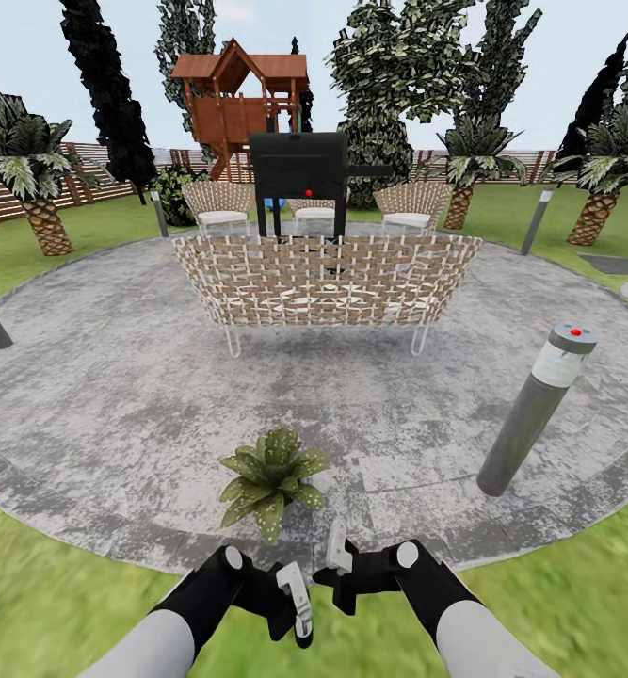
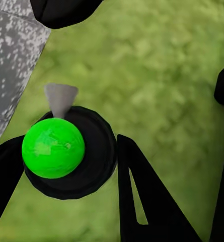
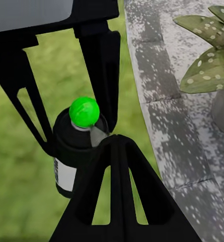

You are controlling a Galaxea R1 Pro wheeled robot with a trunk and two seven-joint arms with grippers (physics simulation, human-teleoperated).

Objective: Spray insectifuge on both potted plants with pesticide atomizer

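Right wrist view: left claw (image 3: 99, 128) pinching pesticide atomizer (image 3: 77, 151), upright, nozzle toward potted plant (image 3: 207, 55); right claw closed and empty.

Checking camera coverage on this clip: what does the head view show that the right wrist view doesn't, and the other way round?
Head view adds the wider garden: the wicker sofa, the black grill, a bollard lamp and the wooden playhouse. Right wrist view adds a close look at the pesticide atomizer, a dark bottle with a white label and a green ball on top, apparently held in the left pincer. Both share one potted plant, the grey patio edge and the lawn.
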